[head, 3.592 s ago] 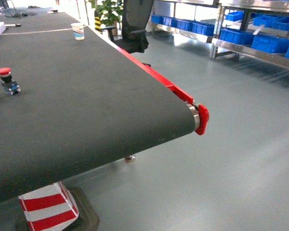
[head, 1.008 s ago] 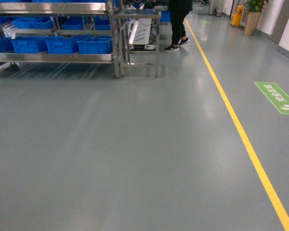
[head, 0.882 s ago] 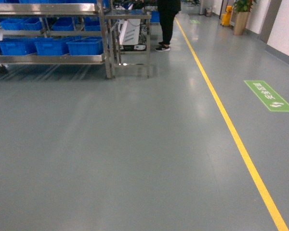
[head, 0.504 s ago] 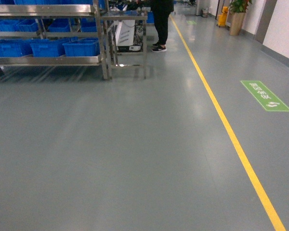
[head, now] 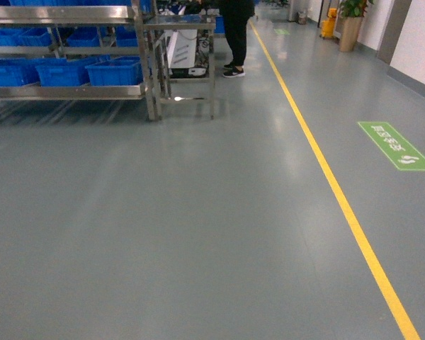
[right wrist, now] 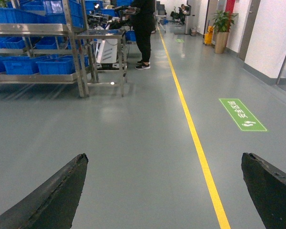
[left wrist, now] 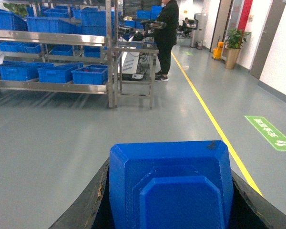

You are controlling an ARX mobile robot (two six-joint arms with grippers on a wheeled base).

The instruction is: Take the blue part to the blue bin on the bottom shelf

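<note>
The blue part [left wrist: 171, 186], a chunky block with bevelled corners, fills the bottom of the left wrist view. My left gripper [left wrist: 170, 168] is shut on it, with the black fingers [left wrist: 93, 205] pressed against its sides. My right gripper [right wrist: 164, 160] is open, with only grey floor between its fingers. The bottom shelf [head: 64, 91] is a steel tier far off at the upper left, carrying a row of blue bins [head: 113, 71]. The shelf [left wrist: 47, 87] and its bins [left wrist: 88, 75] also show in the left wrist view. Neither gripper appears in the head view.
A person in black [head: 234, 35] stands by a steel cart [head: 188, 64] right of the rack. A yellow floor line [head: 340, 198] runs along the right, with a green floor sign [head: 397, 145] beyond it. A potted plant [head: 350, 21] stands far back.
The head view swung from the black conveyor belt to the open floor and rack. Over the last second the rack and person have drifted left in that view.
</note>
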